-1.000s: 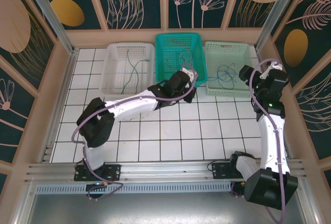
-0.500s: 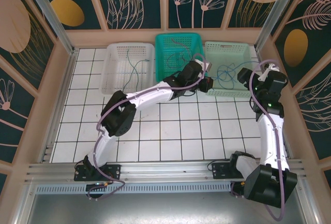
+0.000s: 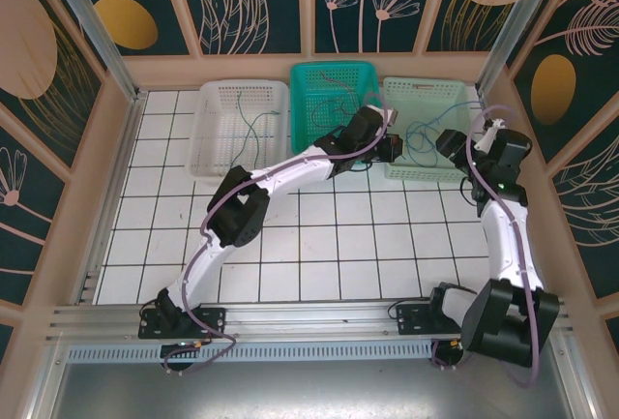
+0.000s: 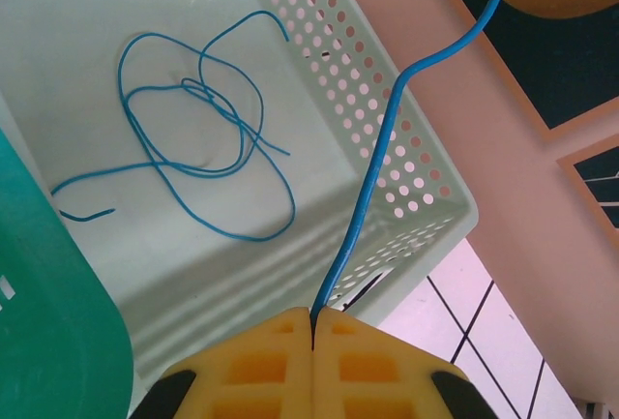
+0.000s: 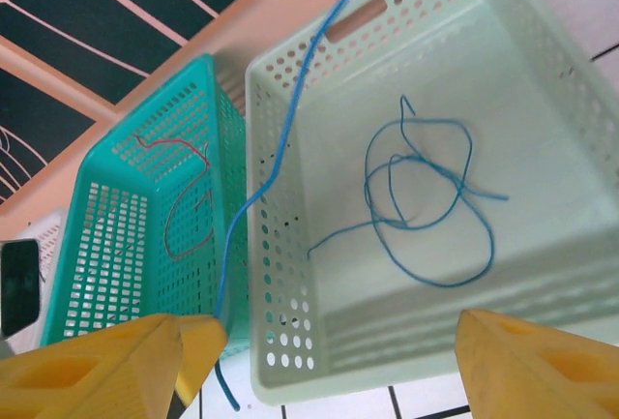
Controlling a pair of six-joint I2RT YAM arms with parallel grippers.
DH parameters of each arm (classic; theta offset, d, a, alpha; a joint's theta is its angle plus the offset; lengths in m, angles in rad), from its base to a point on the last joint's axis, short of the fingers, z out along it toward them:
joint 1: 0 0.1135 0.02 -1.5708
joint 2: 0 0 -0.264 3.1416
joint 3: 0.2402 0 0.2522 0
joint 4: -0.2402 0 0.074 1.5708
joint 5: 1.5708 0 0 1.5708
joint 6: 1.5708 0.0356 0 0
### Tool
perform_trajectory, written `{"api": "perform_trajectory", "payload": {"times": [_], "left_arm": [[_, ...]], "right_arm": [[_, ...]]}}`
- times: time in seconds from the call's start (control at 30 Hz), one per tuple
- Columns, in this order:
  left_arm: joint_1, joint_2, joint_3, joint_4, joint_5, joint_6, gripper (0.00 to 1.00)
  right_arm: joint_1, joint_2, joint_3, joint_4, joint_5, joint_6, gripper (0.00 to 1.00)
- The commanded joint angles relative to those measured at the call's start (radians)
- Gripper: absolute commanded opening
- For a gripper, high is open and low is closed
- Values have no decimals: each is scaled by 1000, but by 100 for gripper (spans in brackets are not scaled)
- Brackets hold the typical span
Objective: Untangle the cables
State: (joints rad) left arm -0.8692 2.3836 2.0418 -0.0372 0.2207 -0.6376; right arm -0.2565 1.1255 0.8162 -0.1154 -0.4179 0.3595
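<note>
Clenched shut, my left fingers (image 4: 271,366) pinch one blue cable (image 4: 372,177) in their seam at the bottom of the left wrist view. From there the strand climbs toward the upper right of the frame, crossing the perforated wall of the pale green basket (image 4: 387,119). My right fingers (image 5: 106,361) stand spread wide with nothing grasped. In the right wrist view the same blue strand runs just beside the tip of the finger at lower left, though I cannot tell whether it touches. Its loose tail ends low in that frame over the white table (image 3: 319,235), outside the basket's near corner. Further out, a blue tangle (image 5: 426,206) lies loose on the pale green basket's floor, and a red cable (image 5: 184,196) curls in the teal basket (image 5: 116,245) to its left. Seen from above, my left gripper (image 3: 385,145) sits at the seam between those two baskets, with my right gripper (image 3: 447,143) over the pale green one's right side. I judge the step to be bringing this blue strand in to join the other blue. To do it well, I should hold the pinch firm and travel further over the basket's floor so the tail lifts clear of the rim. I should let go only once the whole strand hangs inside, well away from the red cable.
</note>
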Motion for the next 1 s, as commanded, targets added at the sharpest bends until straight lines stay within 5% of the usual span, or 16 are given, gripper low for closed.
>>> {"api": "perform_trajectory", "payload": {"times": [0.0,0.47,0.67,0.83,0.97], "left_arm": [[2,5,33,10,1,-15,0],[1,60,78,3,51,-31,0],[1,76,86,0,64,-44,1],[2,68,86,-11,51,-41,47],[1,17,35,-1,23,-21,97]], "right_arm": [[-5,48,-27,120,-89,68,75],[57,338,102,276,-166,124,74],[59,432,161,289,-186,150,66],[59,559,276,231,-193,144,29],[51,667,408,130,-165,119,15]]}}
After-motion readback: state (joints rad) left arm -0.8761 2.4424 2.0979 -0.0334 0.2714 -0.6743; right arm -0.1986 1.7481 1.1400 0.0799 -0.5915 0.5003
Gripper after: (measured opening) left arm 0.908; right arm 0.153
